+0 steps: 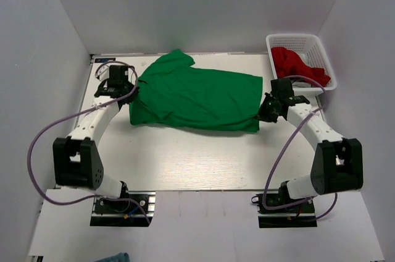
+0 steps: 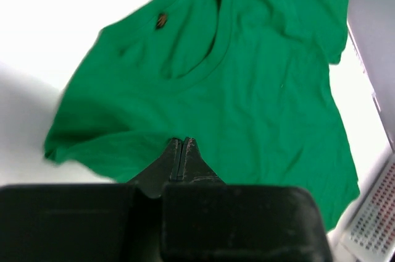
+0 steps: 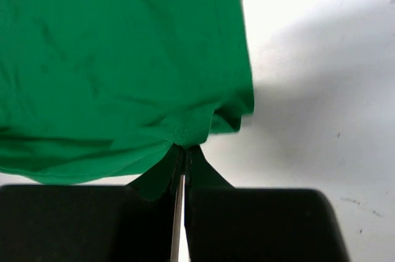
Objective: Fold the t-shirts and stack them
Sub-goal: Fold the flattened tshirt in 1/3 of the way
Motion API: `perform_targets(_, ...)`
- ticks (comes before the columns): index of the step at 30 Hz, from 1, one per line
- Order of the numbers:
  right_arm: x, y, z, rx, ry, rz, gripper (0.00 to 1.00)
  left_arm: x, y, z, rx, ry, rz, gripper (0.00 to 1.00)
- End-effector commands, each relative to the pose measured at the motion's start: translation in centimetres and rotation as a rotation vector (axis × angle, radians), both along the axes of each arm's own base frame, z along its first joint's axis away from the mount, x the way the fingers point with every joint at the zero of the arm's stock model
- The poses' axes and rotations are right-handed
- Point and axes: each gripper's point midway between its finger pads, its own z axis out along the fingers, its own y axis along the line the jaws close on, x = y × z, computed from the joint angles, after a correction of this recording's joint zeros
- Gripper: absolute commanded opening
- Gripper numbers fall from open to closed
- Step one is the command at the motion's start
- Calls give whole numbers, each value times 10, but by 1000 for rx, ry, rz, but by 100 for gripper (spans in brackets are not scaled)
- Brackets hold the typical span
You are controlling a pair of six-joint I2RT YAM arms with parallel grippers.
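Observation:
The bright green t-shirt (image 1: pixel 197 98) lies spread across the far half of the white table, neck to the left and hem to the right. My left gripper (image 1: pixel 131 92) is at its left edge by the shoulder. In the left wrist view it (image 2: pixel 181 141) is shut, with shirt fabric (image 2: pixel 265 89) drawn to its tips below the neckline. My right gripper (image 1: pixel 264 114) is at the near right hem corner. In the right wrist view it (image 3: pixel 185 147) is shut on a pinch of the hem (image 3: pixel 111 58). The red t-shirt (image 1: pixel 296 64) lies crumpled in a basket.
A white plastic basket (image 1: pixel 295 38) stands at the far right corner and shows at the lower right of the left wrist view (image 2: pixel 370 231). White walls enclose the table (image 1: pixel 185 163) on the left, back and right. Purple cables loop beside both arms.

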Motion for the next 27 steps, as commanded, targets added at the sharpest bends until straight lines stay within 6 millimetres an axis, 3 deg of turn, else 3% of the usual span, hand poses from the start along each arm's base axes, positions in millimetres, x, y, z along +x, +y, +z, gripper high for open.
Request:
perform_targets(1,31,-18,11,-70,-28,-59,0,34,8,12,25,-41,20,0)
perform_targets(3,45,-18,18,-67,-47,-72,0,53,7,18,33,-53,12,0)
perform_targets(4,51,-19,7,-70,-19,-73,0,63,8,2,43,-18,19,0)
perform_targets(5,64,-19,18,-63,-50,-85,0,70,7,0,44,-14,19,0)
perform_targets(6,68,-20,17,-64,-44,-88,0,82,6,7,42,-33,20,0)
perform_targets(7,73,-24,4,-70,-14,-92,0,89,8,4,49,-29,28,0)
perform_targets(8,82,-22,8,-67,-39,-76,0,101,7,-6,61,-12,18,0)
perform_targets(10,93,-19,-2,-67,-22,-32,10,114,3,-16,57,3,-5,0)
perform_targets(11,102,-22,1,-72,-34,-28,26,121,1,-19,60,7,-20,1)
perform_targets(12,106,-21,-6,-83,-27,-13,38,140,0,-23,79,-11,-39,9)
perform_targets(13,114,-21,-6,-94,-32,7,45,149,-4,-27,80,-14,-71,40)
perform_targets(14,120,-21,-2,-95,-41,10,59,168,-9,-6,89,-68,-116,67)
perform_targets(15,122,-24,0,-107,-47,1,62,171,-11,-9,107,-36,-150,99)
perform_targets(16,125,-28,2,-130,-54,-4,67,178,-8,-28,130,11,-155,100)
perform_targets(17,126,-25,11,-130,-82,2,72,193,-9,-4,145,-36,-165,100)
perform_targets(19,125,-26,17,-149,-106,14,89,187,-4,-8,179,38,-179,100)
perform_targets(21,115,-21,27,-132,-152,55,90,175,0,0,200,53,-173,100)
perform_targets(22,101,-17,19,-118,-136,75,90,158,2,-22,213,106,-191,100)
perform_targets(23,98,-3,26,-75,-166,114,90,145,-5,-1,199,65,-211,100)
perform_targets(24,94,1,27,-62,-170,127,90,133,-7,-3,188,69,-224,100)
perform_targets(25,80,9,11,-49,-131,158,90,113,-14,-30,173,106,-251,100)
perform_targets(26,78,23,13,-2,-144,195,90,102,-20,-33,145,97,-279,100)
perform_targets(27,72,29,5,15,-132,212,90,92,-24,-19,121,47,-291,100)
